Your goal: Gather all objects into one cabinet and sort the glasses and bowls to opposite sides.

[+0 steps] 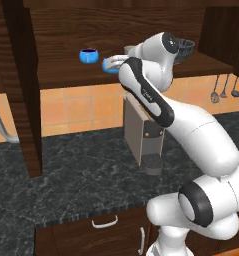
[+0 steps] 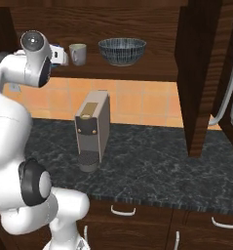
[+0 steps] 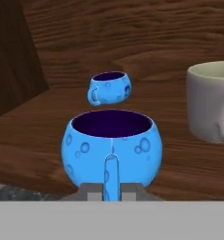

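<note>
All four pieces now sit in or at the cabinet (image 2: 186,73) — none of them is left on the counter (image 1: 81,175), which carries the coffee machine (image 2: 91,129). The far blue cup (image 1: 89,55) stands alone on the shelf (image 1: 66,75) toward its left end as the left base view has it; the near blue cup (image 3: 112,143) is just beside the tumbler (image 2: 78,53), and the large dark bowl (image 2: 122,51) rests further along on the other side of the tumbler.

The tool (image 3: 110,190) is pressed together on the handle of the near blue cup — in the hand view its two tips flank that thin blue strip at the cup's front; so this cup is gripped, and whether its base rests on the shelf I cannot tell.

My judgement: the gathering is about done, and so is the sorting; the tumbler stands between the blue cups and the large dark bowl, so glass and cups sit on the same side of that bowl. What seems left is to release this cup among its kind, so glasses and bowl end at opposite ends.

The hand view gives the pinch on the handle and the tumbler's pale inside; the right base view gives the large bowl's fine stripes and its gap from the tumbler, where the arm half hides that bowl in the left base view; the left base view sets out both blue cups along the shelf.
</note>
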### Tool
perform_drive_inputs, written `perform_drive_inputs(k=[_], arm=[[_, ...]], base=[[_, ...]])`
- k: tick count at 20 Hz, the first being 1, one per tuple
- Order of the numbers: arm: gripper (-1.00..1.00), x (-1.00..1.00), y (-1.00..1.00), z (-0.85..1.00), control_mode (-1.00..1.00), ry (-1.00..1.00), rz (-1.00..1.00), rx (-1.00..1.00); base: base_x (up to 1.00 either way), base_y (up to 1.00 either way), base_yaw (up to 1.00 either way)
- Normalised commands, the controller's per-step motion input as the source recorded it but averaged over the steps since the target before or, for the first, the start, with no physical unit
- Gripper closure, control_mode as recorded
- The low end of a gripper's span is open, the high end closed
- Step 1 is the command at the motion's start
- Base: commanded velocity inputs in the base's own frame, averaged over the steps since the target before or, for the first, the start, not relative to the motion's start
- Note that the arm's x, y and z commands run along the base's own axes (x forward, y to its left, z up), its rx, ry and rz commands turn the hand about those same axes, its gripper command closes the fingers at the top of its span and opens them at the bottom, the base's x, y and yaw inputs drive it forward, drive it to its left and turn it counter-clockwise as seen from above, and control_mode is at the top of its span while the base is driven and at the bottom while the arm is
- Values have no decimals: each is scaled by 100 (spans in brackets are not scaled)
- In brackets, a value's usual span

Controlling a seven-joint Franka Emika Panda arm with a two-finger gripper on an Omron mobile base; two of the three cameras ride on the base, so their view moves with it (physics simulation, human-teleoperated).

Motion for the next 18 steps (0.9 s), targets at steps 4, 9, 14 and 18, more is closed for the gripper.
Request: perform_drive_inputs(k=[4, 9, 14, 18], arm=[[100, 69, 0, -27, -100, 4, 0, 0], [100, 80, 0, -20, -100, 2, -1, 0], [100, 55, 7, -2, -100, 2, 0, 0], [100, 38, 3, -1, -100, 1, 1, 0]], base=[[0, 0, 0], [0, 0, 0], [0, 0, 0], [0, 0, 0]])
